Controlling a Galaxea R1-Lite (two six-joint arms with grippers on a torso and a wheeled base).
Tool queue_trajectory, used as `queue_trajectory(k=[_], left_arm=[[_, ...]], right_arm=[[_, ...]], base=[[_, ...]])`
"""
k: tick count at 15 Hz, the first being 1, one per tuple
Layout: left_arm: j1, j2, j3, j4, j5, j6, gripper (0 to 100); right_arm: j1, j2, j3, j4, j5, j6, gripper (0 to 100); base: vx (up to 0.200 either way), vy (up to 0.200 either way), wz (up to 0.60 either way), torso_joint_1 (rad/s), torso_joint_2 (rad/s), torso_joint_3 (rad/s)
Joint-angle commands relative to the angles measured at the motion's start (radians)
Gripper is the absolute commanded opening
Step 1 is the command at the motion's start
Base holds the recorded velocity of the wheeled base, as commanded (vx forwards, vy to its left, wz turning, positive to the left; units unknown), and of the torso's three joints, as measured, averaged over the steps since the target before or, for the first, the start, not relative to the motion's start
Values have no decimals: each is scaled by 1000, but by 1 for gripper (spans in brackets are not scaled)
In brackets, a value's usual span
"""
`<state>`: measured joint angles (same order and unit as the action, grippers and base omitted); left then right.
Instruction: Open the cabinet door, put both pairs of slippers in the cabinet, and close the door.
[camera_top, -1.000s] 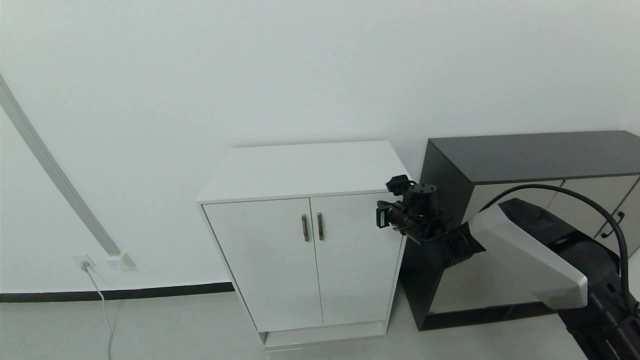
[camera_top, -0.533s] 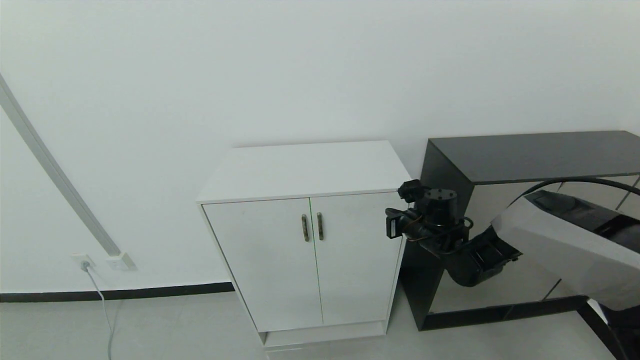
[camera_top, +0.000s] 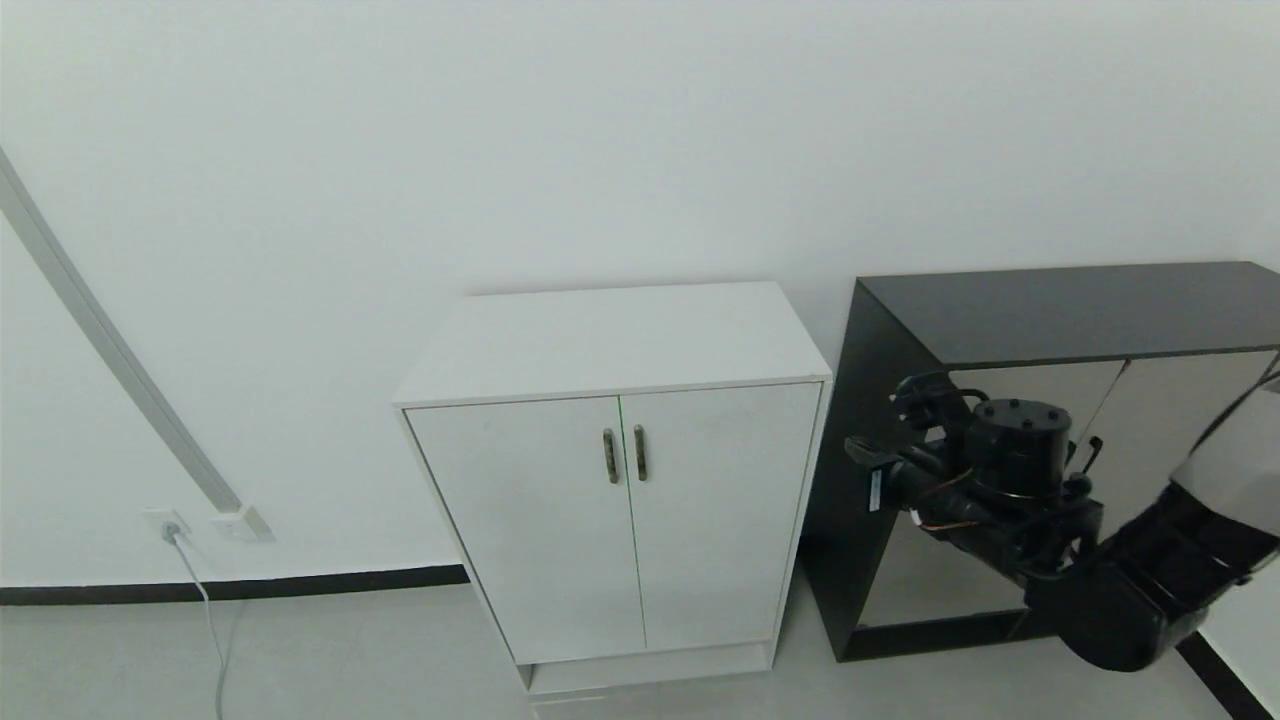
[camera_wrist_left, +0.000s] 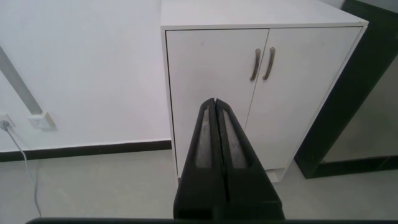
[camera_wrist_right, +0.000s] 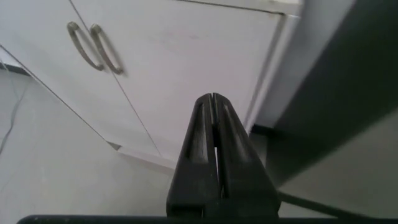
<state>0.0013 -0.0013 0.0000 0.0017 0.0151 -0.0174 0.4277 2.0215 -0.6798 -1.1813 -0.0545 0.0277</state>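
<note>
The white cabinet (camera_top: 620, 520) stands against the wall with both doors closed; its two dark handles (camera_top: 625, 454) sit side by side at the centre seam. My right gripper (camera_top: 868, 462) hangs to the right of the cabinet, in front of the black unit, fingers shut on nothing. In the right wrist view the shut gripper (camera_wrist_right: 213, 99) points at the lower part of the cabinet's right door (camera_wrist_right: 186, 68), with the handles (camera_wrist_right: 93, 47) off to one side. My left gripper (camera_wrist_left: 214, 102) is shut and empty, well back from the cabinet (camera_wrist_left: 249, 93), facing its left door.
A black unit with grey doors (camera_top: 1000, 330) stands close against the cabinet's right side. A wall socket with a trailing cable (camera_top: 200, 600) and a slanted grey conduit (camera_top: 110, 350) are on the left. Bare grey floor (camera_top: 300, 660) lies before the cabinet.
My right arm has swung right and slightly up, away from the cabinet's right door edge to the front of the black unit. The cabinet doors stay closed.
</note>
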Motion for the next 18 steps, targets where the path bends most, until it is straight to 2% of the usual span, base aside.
queue_trajectory(k=[1,4,9,12,14,18], left_arm=[[0,1,0,0,0,-1,0],[0,1,0,0,2,-1,0],[0,1,0,0,2,-1,0],[0,1,0,0,0,-1,0],[0,1,0,0,2,-2,0],[0,1,0,0,2,-2,0]], right_arm=[[-36,-142,143,-34,-10,0,0],[-121,-300,345,-57,-39,0,0],[-294,-534,551,-49,-65,-12,0],[-331,-665,674,-35,-65,-41,0],[-351,-793,680,81,-70,-48,0],[-349,-1126,680,489,-50,-45,0]], base=[[0,0,0,0,0,0],[0,0,0,0,0,0],[0,0,0,0,0,0],[0,0,0,0,0,0],[0,0,0,0,0,0],[0,0,0,0,0,0]])
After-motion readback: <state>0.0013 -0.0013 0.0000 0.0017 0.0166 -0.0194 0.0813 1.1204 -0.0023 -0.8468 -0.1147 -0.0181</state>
